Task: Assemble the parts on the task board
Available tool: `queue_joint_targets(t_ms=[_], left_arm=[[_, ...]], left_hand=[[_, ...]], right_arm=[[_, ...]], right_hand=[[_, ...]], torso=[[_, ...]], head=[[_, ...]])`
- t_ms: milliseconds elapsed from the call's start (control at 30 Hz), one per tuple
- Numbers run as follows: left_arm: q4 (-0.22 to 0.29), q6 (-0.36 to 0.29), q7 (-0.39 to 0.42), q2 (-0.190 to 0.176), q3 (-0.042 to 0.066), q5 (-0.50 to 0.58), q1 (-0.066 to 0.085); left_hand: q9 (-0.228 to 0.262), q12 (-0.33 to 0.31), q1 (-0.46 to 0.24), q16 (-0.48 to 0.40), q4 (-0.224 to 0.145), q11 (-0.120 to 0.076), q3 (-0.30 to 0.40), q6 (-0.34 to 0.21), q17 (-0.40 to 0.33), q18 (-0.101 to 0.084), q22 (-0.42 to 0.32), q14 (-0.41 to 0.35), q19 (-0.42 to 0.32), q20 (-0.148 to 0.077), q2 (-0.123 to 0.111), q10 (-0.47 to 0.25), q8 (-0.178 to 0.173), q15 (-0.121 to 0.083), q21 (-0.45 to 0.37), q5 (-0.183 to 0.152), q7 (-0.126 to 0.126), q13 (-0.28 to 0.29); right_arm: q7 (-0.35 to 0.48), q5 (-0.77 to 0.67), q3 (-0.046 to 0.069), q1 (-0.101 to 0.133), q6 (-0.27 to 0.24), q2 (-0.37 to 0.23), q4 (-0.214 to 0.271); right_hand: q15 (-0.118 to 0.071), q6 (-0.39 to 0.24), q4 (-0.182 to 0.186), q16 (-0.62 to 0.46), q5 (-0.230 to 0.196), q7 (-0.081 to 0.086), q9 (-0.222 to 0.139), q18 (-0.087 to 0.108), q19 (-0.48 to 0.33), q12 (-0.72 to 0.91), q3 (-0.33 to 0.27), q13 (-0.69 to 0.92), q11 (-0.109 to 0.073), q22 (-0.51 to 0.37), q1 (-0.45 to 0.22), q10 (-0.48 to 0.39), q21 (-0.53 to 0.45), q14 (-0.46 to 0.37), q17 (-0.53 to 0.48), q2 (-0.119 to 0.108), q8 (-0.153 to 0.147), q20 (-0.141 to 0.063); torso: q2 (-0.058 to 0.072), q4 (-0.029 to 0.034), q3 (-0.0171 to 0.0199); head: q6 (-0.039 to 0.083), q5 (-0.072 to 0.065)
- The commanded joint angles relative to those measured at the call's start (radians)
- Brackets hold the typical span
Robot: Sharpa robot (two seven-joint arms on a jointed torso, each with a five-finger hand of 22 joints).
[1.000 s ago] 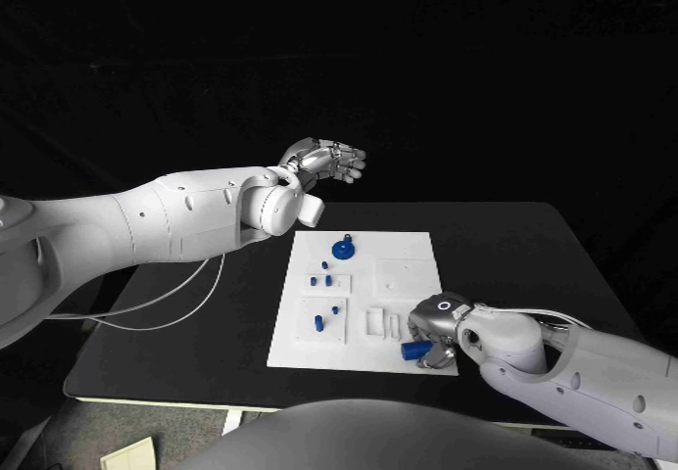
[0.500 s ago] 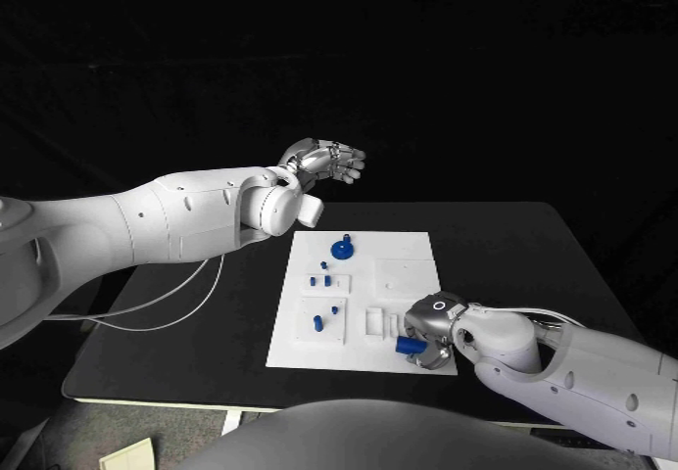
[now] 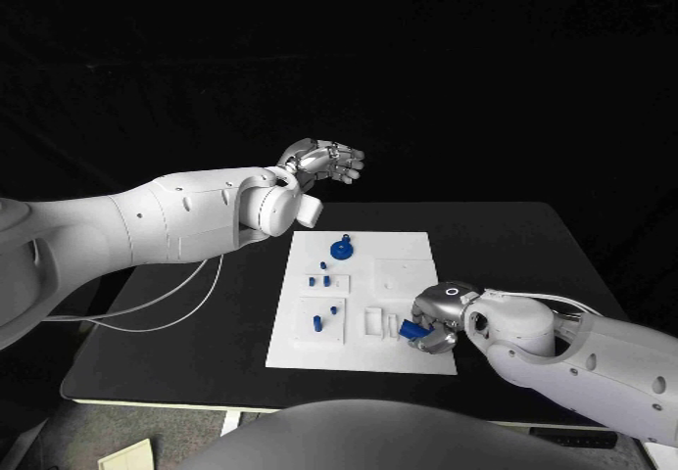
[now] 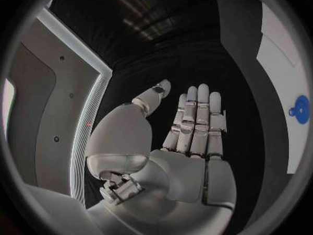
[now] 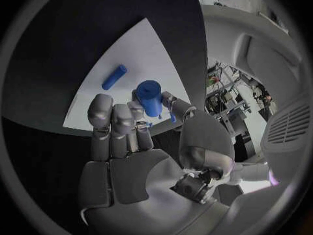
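Note:
The white task board (image 3: 399,264) lies mid-table. My right hand (image 3: 435,318) hovers over its near right corner and pinches a blue cylinder part (image 3: 414,331) between thumb and fingers; the right wrist view shows that cylinder (image 5: 150,97) held above the board (image 5: 140,52), with a loose blue peg (image 5: 114,77) lying on the plate beyond. A round blue knobbed part (image 3: 342,248) stands at the board's far side, also seen as the blue disc (image 4: 300,109). Small blue pegs (image 3: 323,281) stand in the left blocks. My left hand (image 3: 323,160) is raised beyond the board's far left corner, its fingers (image 4: 197,115) extended, holding nothing.
White cables (image 3: 169,304) trail over the black table (image 3: 523,255) to the left of the board. My left forearm (image 3: 198,215) hangs above the table's far left part. Bare tabletop runs along the right side of the board.
My right hand has lifted the blue cylinder from the board's near right corner and carried it a little farther in. The left arm has not moved.

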Motion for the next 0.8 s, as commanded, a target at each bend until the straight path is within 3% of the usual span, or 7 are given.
queue_joint_targets(t_ms=[33, 167, 300, 400, 567, 800], left_arm=[[0.002, 0.014, 0.005, 0.001, 0.001, 0.003, 0.001], [0.002, 0.013, 0.004, 0.002, 0.001, 0.003, 0.001], [0.002, 0.014, 0.004, 0.003, 0.001, 0.003, 0.001], [0.000, 0.014, 0.004, 0.005, 0.001, 0.002, 0.001], [0.000, 0.016, 0.002, 0.007, 0.001, 0.002, 0.001], [-0.001, 0.016, 0.002, 0.008, 0.001, 0.002, 0.001]], left_hand=[[-0.001, 0.006, -0.009, -0.004, 0.000, 0.000, -0.004, -0.008, 0.002, 0.014, 0.001, 0.009, 0.001, 0.005, 0.003, -0.005, 0.006, 0.000, -0.005, 0.004, 0.000, -0.001], [-0.001, 0.006, -0.009, -0.004, 0.000, 0.000, -0.004, -0.008, 0.002, 0.014, 0.002, 0.009, 0.001, 0.005, 0.003, -0.005, 0.006, 0.000, -0.005, 0.005, 0.000, -0.001], [-0.001, 0.006, -0.009, -0.005, 0.000, 0.000, -0.004, -0.008, 0.003, 0.014, 0.002, 0.009, 0.001, 0.005, 0.003, -0.005, 0.006, 0.000, -0.005, 0.005, 0.000, -0.001], [-0.001, 0.006, -0.009, -0.005, 0.001, 0.000, -0.004, -0.008, 0.003, 0.014, 0.002, 0.009, 0.001, 0.005, 0.003, -0.005, 0.006, 0.000, -0.005, 0.005, 0.000, -0.001], [-0.002, 0.006, -0.010, -0.005, 0.001, 0.000, -0.004, -0.008, 0.004, 0.014, 0.002, 0.009, 0.001, 0.005, 0.003, -0.005, 0.007, 0.000, -0.005, 0.005, 0.000, -0.002], [-0.002, 0.006, -0.010, -0.006, 0.001, 0.001, -0.004, -0.008, 0.004, 0.014, 0.002, 0.009, 0.001, 0.005, 0.002, -0.005, 0.007, 0.000, -0.006, 0.005, 0.000, -0.002]], right_arm=[[-0.047, 0.247, 0.001, 0.013, -0.046, -0.008, 0.008], [-0.096, 0.419, 0.009, 0.027, -0.085, -0.005, 0.003], [-0.143, 0.488, 0.014, 0.029, -0.080, 0.024, -0.014], [-0.179, 0.529, 0.015, 0.029, -0.063, 0.057, -0.038], [-0.213, 0.541, 0.015, 0.029, 0.027, 0.110, -0.093], [-0.229, 0.559, 0.014, 0.017, 0.055, 0.161, -0.146]], right_hand=[[-0.007, 0.025, -0.051, 0.005, 0.006, 0.008, 0.002, 0.086, 0.002, 0.002, 0.055, 0.002, -0.007, 0.015, 0.005, 0.015, 0.006, -0.002, 0.001, 0.023, 0.012, 0.002], [-0.008, 0.024, -0.058, 0.003, 0.007, 0.009, -0.001, 0.086, 0.003, -0.002, 0.048, 0.003, -0.007, 0.013, -0.021, 0.013, 0.006, -0.002, 0.001, 0.033, 0.011, 0.000], [-0.008, 0.023, -0.060, 0.001, 0.007, 0.009, -0.002, 0.086, 0.002, -0.007, 0.044, 0.001, -0.007, 0.011, -0.034, 0.007, 0.005, -0.003, 0.001, 0.035, 0.010, -0.001], [-0.008, 0.022, -0.058, 0.000, 0.007, 0.009, -0.003, 0.086, 0.001, -0.010, 0.041, 0.000, -0.006, 0.010, -0.047, 0.003, 0.003, -0.003, 0.000, 0.036, 0.009, -0.001], [-0.007, 0.017, -0.045, -0.004, 0.006, 0.011, -0.005, 0.086, -0.003, -0.014, 0.026, 0.002, -0.005, 0.008, -0.087, -0.001, 0.000, -0.005, -0.001, 0.030, 0.007, -0.001], [-0.007, 0.015, -0.039, -0.007, 0.006, 0.011, -0.005, 0.086, -0.006, -0.016, 0.012, 0.004, -0.005, 0.008, -0.114, -0.004, -0.001, -0.005, -0.002, 0.027, 0.007, -0.001]], torso=[[0.000, -0.0005, 0.0005], [0.001, -0.0009, 0.0007], [0.001, -0.0003, 0.0014], [0.001, -0.0004, 0.0015], [0.001, 0.0002, 0.0013], [0.002, 0.0021, 0.0012]], head=[[0.000, 0.000], [0.000, 0.000], [0.000, -0.001], [0.000, -0.003], [0.000, -0.005], [0.000, -0.005]])
